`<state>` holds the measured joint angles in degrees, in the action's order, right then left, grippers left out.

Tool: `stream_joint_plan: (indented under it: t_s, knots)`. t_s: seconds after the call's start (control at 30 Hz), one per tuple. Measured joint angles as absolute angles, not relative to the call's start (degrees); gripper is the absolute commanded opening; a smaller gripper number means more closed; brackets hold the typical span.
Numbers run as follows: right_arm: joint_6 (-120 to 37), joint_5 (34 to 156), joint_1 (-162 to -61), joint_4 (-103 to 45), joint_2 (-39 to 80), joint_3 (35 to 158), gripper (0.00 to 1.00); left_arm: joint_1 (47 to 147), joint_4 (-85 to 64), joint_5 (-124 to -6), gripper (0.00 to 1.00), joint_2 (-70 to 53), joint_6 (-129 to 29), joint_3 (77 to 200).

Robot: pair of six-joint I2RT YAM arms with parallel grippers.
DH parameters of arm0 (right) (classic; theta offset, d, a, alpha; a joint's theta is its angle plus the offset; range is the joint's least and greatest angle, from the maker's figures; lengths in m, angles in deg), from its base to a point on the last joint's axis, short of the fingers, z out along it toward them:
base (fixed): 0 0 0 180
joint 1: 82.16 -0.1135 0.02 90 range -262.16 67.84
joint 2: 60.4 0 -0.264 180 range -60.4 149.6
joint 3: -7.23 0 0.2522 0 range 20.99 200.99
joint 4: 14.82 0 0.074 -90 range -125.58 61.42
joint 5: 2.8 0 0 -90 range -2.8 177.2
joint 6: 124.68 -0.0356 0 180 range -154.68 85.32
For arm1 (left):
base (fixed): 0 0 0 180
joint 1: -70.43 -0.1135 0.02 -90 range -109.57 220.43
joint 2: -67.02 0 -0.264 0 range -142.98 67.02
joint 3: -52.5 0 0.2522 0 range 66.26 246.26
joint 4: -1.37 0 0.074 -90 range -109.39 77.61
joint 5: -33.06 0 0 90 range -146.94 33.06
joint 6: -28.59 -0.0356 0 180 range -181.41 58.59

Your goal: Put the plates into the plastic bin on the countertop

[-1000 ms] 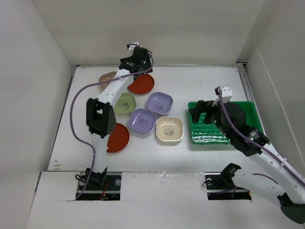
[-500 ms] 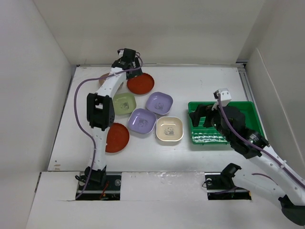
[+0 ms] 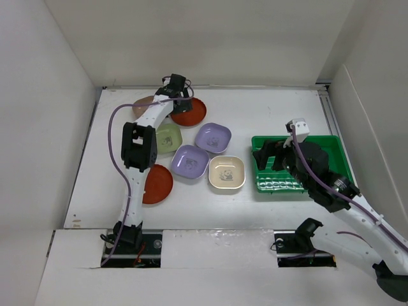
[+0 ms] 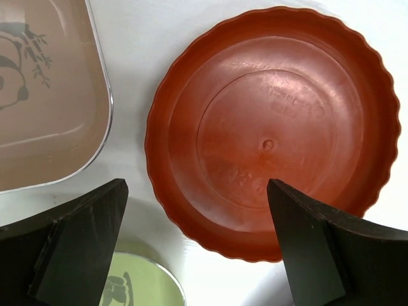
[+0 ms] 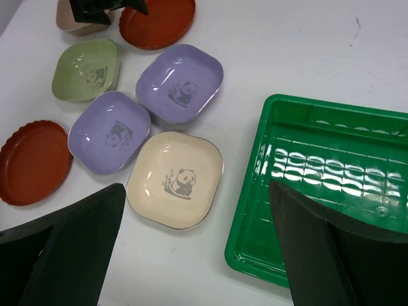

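Shifted over the scalloped round red plastic plate [image 4: 268, 127] on the white countertop [image 3: 268, 108], the left gripper [image 4: 196, 191] hung wide-jawed, likely about to grasp, the right gripper [image 5: 194, 188] likewise spread by the empty green plastic bin [image 5: 331, 166].

Plain white walls [image 3: 210, 38] on three sides, soft even light
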<state>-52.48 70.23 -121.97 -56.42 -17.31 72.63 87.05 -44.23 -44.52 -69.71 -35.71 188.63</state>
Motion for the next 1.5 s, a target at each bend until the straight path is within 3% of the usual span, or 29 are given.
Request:
stream_joint_plan:
  t_s: [0.23, 0.33, 0.6, 0.67, 1.07, 1.5]
  knots:
    - [-52.5, 70.6, -122.0, -56.4, -17.7, 72.6, 1.00, 87.0, -43.2, -44.8, 0.78, -72.2, -35.4, 188.6]
    - [-52.5, 70.7, -122.0, -56.5, -18.0, 72.6, 1.00, 87.1, -42.8, -44.7, 0.66, -73.6, -35.6, 188.7]
    - [-52.9, 70.7, -122.0, -56.9, -18.6, 72.7, 1.00, 87.1, -41.8, -46.7, 0.20, -75.3, -35.5, 191.3]
    - [-52.9, 70.7, -122.0, -57.0, -18.8, 72.7, 1.00, 87.0, -41.5, -47.8, 0.00, -75.8, -35.3, 192.0]
    - [-52.9, 69.8, -122.0, -56.4, -18.0, 72.2, 1.00, 87.3, -36.3, -55.4, 0.00, -72.7, -35.1, 190.8]
    - [-51.2, 72.6, -120.9, -44.5, -11.7, 72.0, 1.00, 93.2, -27.3, -55.6, 0.00, -34.8, -35.5, 169.4]
